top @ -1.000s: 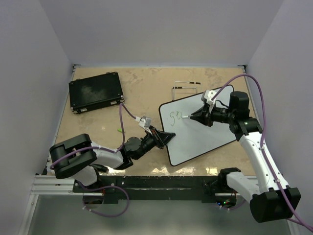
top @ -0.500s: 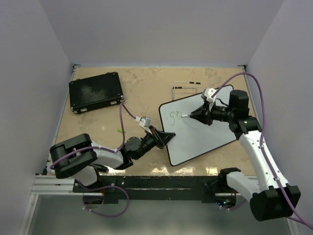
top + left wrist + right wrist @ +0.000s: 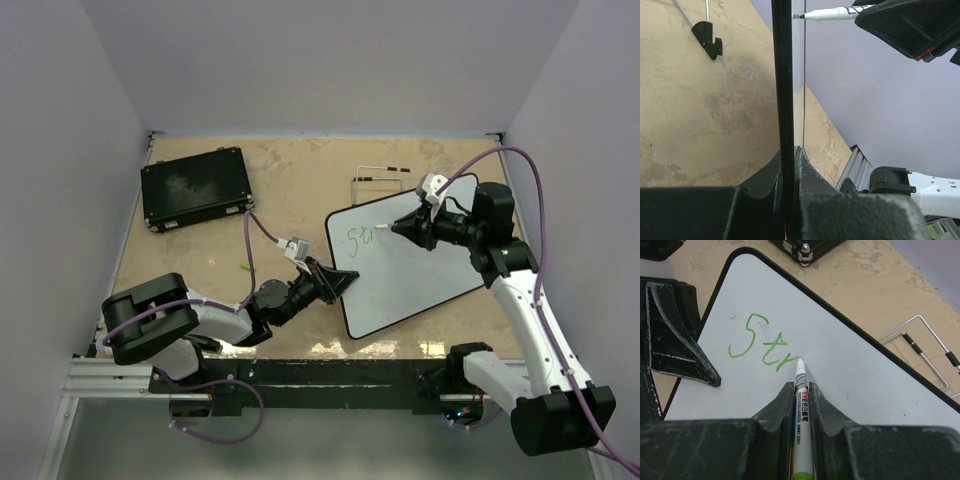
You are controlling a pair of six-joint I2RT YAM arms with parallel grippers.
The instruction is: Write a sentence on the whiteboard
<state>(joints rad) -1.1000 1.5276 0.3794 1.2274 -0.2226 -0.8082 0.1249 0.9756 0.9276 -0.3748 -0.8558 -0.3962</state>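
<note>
Top external view: the whiteboard (image 3: 415, 270) is held up at an angle at centre right of the frame, above the tan table (image 3: 290, 190). The left tool (image 3: 341, 281) is clamped on the board's left rim. In the left wrist view, the rim runs edge-on between the two fingers (image 3: 760, 180). The right tool (image 3: 399, 227), at the board's upper left, grips a white marker (image 3: 801, 405) in a narrow hold. The marker tip touches the board at the end of the green letters (image 3: 759, 342), which read "Str". A black case (image 3: 195, 188) sits at upper left, well apart. A wire stand (image 3: 381, 174) lies just beyond the board's top edge.
</note>
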